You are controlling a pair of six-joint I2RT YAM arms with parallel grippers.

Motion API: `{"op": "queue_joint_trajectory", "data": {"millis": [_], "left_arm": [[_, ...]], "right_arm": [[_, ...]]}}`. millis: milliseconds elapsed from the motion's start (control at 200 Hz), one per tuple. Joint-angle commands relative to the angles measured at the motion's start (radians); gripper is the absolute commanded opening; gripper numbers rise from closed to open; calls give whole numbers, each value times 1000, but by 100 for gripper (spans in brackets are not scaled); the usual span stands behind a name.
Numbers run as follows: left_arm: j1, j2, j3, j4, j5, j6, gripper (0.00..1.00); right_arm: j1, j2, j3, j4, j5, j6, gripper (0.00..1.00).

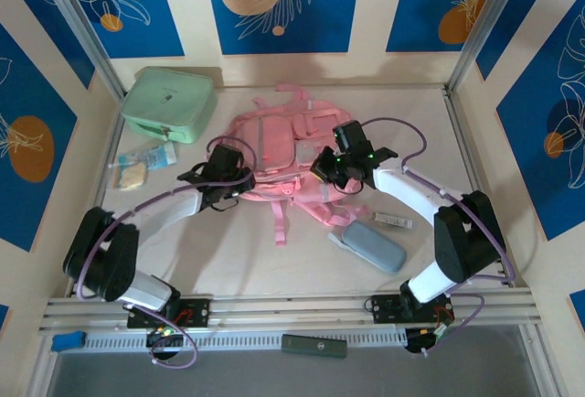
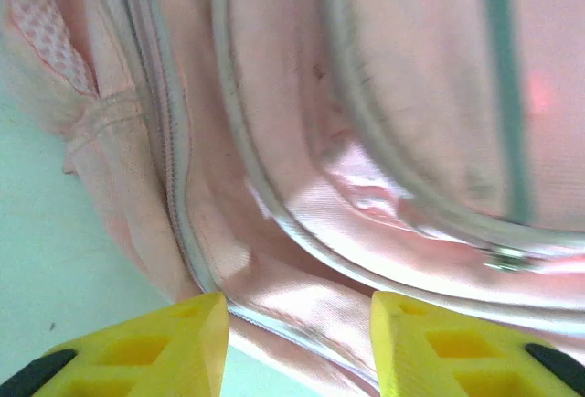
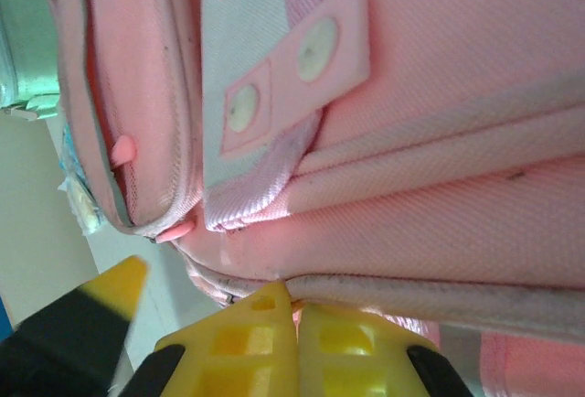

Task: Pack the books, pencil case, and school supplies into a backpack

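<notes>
The pink backpack [image 1: 274,145] lies flat mid-table, straps toward the arms. My left gripper [image 1: 236,184] is at its left lower edge. In the left wrist view this gripper [image 2: 300,310] is open, its yellow fingers [image 2: 183,342] astride a fold of backpack [image 2: 384,95] fabric and zip seam. My right gripper [image 1: 331,168] is at the bag's right lower edge. Here the gripper [image 3: 294,292] is shut, tips against the grey piping of the backpack [image 3: 439,123]. The grey-blue pencil case [image 1: 373,244] and the small whitish school supplies bar [image 1: 391,220] lie right of the bag. The books are hidden.
A mint-green boxy case [image 1: 168,102] stands at the back left, with small packets [image 1: 142,164] in front of it. A dark slim object [image 1: 313,346] rests on the front rail. Metal frame posts and walls bound the table.
</notes>
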Motion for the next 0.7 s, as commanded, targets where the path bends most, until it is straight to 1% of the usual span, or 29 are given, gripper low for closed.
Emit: {"op": "queue_joint_trajectory", "data": {"millis": [0, 65, 155, 305, 420, 500, 570, 670, 695], "left_arm": [[-20, -108, 17, -107, 51, -25, 47], [-65, -152, 18, -130, 48, -52, 48], [-145, -160, 45, -146, 45, -93, 50], [-278, -81, 124, -92, 70, -132, 51], [-366, 9, 230, -107, 17, -120, 52], [-383, 78, 292, -141, -8, -123, 51], [-383, 110, 300, -148, -45, -136, 50], [-376, 120, 286, -178, -99, -144, 47], [-374, 115, 279, -181, -111, -147, 47]], "right_arm": [[27, -92, -24, 70, 48, 55, 0], [34, -118, -45, 88, 56, 79, 0], [34, -136, -49, 89, 54, 103, 0], [30, -129, -33, 83, 27, 113, 0], [26, -137, -36, 78, 28, 127, 0], [22, -133, -25, 61, 36, 100, 0], [12, -116, 3, -27, 55, 76, 0], [-12, -84, -10, -52, -8, 82, 0], [-8, -75, -10, -62, -12, 87, 6]]}}
